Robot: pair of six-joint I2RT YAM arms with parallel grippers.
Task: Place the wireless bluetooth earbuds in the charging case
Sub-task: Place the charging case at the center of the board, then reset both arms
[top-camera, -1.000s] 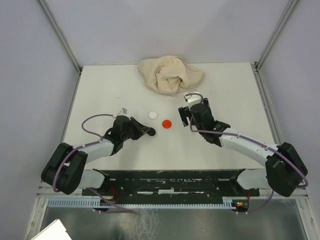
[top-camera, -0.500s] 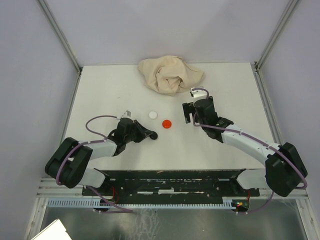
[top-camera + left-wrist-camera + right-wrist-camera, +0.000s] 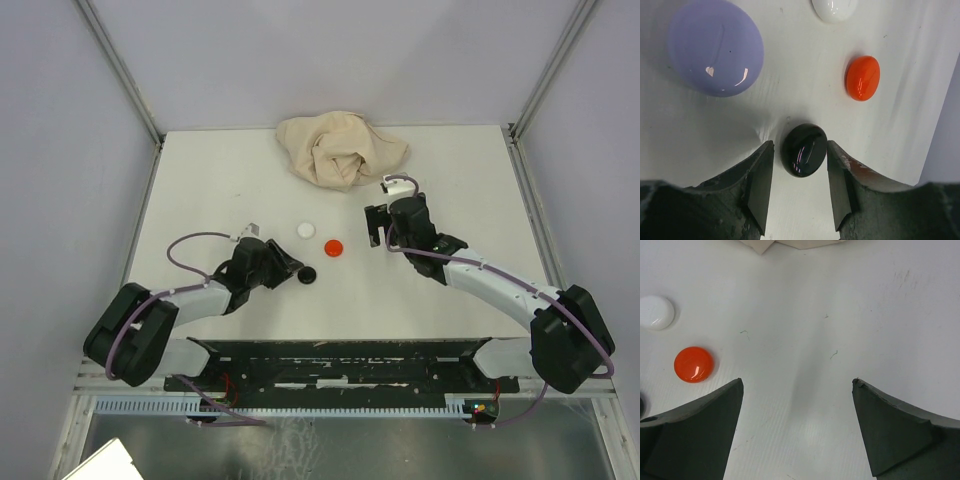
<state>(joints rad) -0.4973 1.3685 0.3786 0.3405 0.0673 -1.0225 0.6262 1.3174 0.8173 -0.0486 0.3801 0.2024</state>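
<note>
No earbuds show in any view. Three closed round discs lie on the white table: a black one, a red one and a white one. A larger-looking lavender one shows only in the left wrist view. My left gripper is open and low on the table. In the left wrist view the black disc lies between the tips of this gripper, close to the right fingertip. My right gripper is open and empty over bare table, right of the red disc.
A crumpled beige cloth lies at the back middle of the table. The white disc shows at the left edge of the right wrist view. Grey walls and metal rails border the table.
My left gripper has drawn back to the left and opened, leaving the black disc on the table at its fingertips. My right gripper moved slightly away from the red disc, then held still.
</note>
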